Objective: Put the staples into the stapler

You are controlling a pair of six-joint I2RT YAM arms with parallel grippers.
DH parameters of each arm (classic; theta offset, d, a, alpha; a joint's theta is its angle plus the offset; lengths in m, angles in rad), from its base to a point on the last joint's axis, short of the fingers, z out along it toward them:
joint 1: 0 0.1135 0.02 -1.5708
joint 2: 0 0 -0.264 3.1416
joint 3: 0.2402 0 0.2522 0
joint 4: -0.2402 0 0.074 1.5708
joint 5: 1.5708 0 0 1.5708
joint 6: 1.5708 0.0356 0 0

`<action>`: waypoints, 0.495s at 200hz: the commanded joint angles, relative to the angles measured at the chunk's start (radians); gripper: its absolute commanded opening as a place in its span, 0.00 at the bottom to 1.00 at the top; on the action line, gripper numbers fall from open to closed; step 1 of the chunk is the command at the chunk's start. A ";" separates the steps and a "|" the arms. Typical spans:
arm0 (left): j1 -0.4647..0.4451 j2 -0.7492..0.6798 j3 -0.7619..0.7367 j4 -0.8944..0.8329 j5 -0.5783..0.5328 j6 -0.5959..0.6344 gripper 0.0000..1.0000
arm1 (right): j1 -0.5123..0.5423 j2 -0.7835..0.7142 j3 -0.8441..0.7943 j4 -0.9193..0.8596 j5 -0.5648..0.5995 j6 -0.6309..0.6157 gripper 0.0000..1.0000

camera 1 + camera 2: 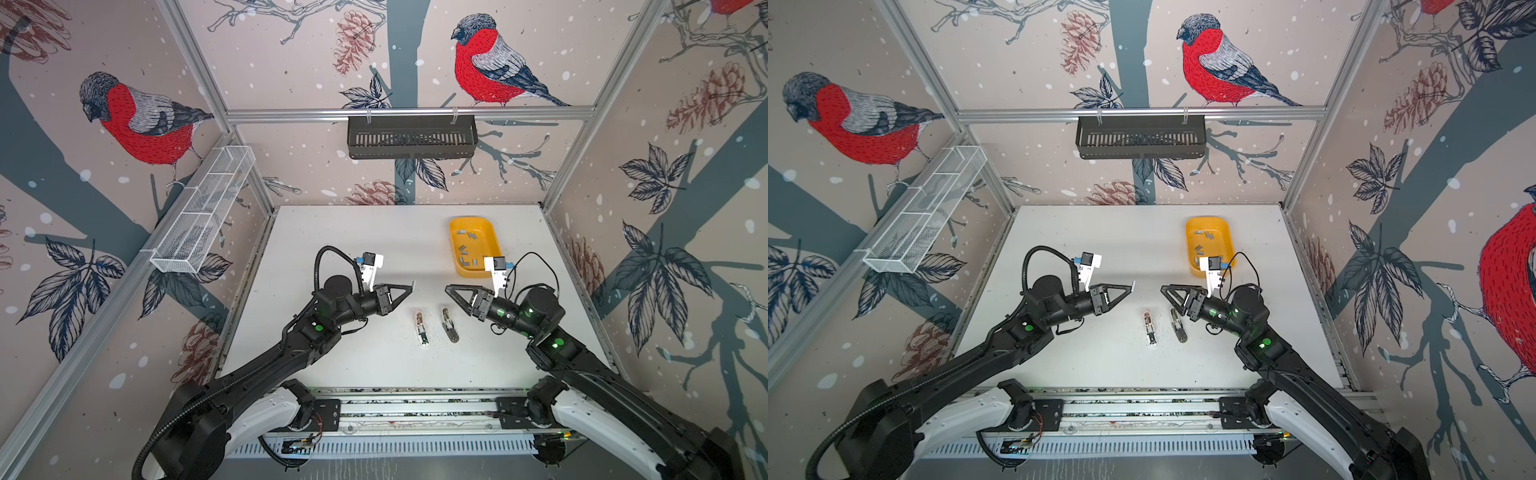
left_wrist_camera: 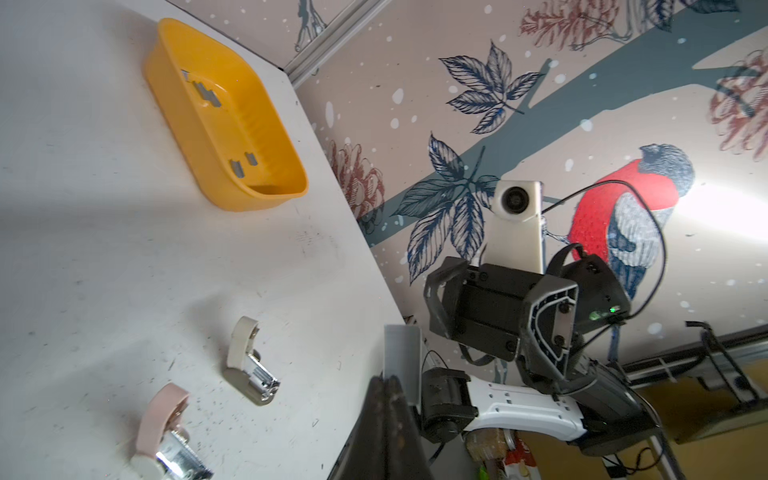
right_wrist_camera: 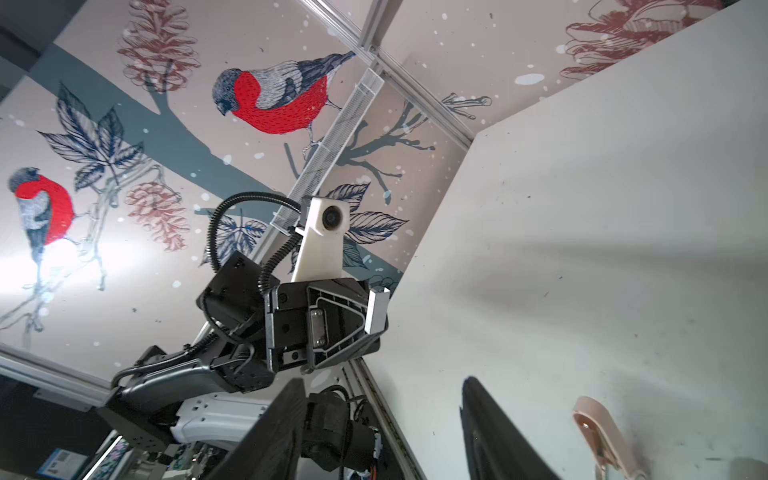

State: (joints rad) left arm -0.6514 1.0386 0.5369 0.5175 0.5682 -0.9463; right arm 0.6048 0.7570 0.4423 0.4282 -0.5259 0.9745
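The tiny grey metal staple strips look light, stiff and slippery, and may snap, so pinch the long sides. Most lie in the yellow plastic tray. The left gripper has its fingers pressed on one staple strip. The right gripper has its fingers spread and holds nothing, near two small open staplers.

Left arm & right arm black, white shells near bases. Green LEDs on joints. Left gripper & right gripper: black triangular open frames. White wrist cams, blue plugs. Ribbed conduit centre-left, thin cable centre-right.
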 commanded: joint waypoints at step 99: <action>-0.013 0.067 0.012 0.429 0.144 -0.185 0.00 | 0.029 0.171 0.053 0.399 -0.105 0.158 0.58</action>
State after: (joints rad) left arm -0.6559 1.0981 0.5449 0.8249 0.6689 -1.1183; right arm 0.6167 0.9092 0.4728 0.7353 -0.6060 1.1049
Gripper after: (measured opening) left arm 0.052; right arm 0.585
